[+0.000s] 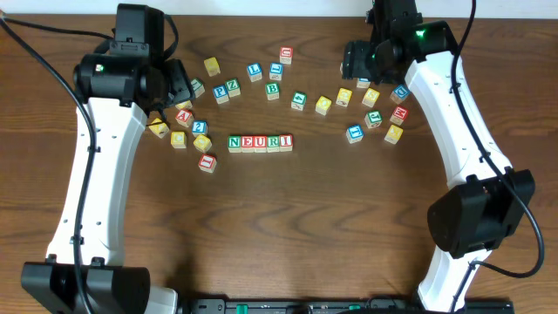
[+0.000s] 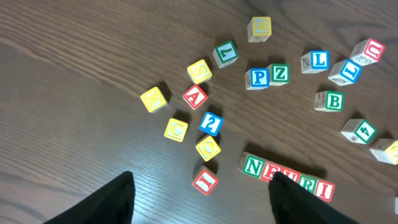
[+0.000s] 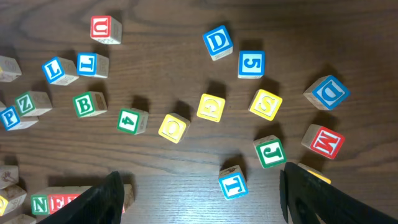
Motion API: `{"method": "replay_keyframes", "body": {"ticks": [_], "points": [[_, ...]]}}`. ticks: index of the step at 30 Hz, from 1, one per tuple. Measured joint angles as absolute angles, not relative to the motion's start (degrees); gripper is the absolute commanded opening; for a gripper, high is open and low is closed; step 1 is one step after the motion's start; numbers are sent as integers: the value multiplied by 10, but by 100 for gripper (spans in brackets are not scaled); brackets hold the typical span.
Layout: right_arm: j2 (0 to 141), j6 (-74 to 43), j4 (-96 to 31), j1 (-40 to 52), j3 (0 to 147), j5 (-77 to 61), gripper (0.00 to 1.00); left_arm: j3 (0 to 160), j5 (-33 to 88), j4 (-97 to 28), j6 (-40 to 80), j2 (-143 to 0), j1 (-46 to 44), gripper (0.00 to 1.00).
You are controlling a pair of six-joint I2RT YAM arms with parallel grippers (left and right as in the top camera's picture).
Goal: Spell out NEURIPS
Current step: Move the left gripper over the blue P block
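Aloft, agape: left claw, right claw.

Even bright light, short soft shadows, sharp focus.

The overhead camera looked down at a slant on the whole table. Both wrist cameras hung closer, facing down; each caught the NEURI row, the right one apparently only its start.

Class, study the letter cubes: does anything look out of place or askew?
The NEURI row sits straight but ends at I. The blue P cube lies apart from it, beside a green Z cube.
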State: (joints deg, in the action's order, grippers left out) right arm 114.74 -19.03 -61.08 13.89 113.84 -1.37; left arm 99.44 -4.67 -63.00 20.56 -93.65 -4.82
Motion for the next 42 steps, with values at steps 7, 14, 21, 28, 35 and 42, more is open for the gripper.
{"method": "replay_keyframes", "body": {"ticks": [7,14,21,28,35,42], "points": [[1147,-190,-615,139,1138,-17,78,993,-29,-606,201,-938,-48,73],[1147,-190,-615,139,1138,-17,79,999,13,-594,188,-992,-48,81],[1147,-190,-624,139,1138,-17,79,1009,22,-526,182,-1077,-50,82],[1147,-188,-636,139,1138,-17,79,1010,27,-468,187,-1123,-56,82],[1148,-188,-639,139,1138,-17,80,1011,27,-446,217,-1177,-58,82],[1148,-188,-641,139,1138,-17,80,1011,27,-430,232,-1200,-58,80]]}}
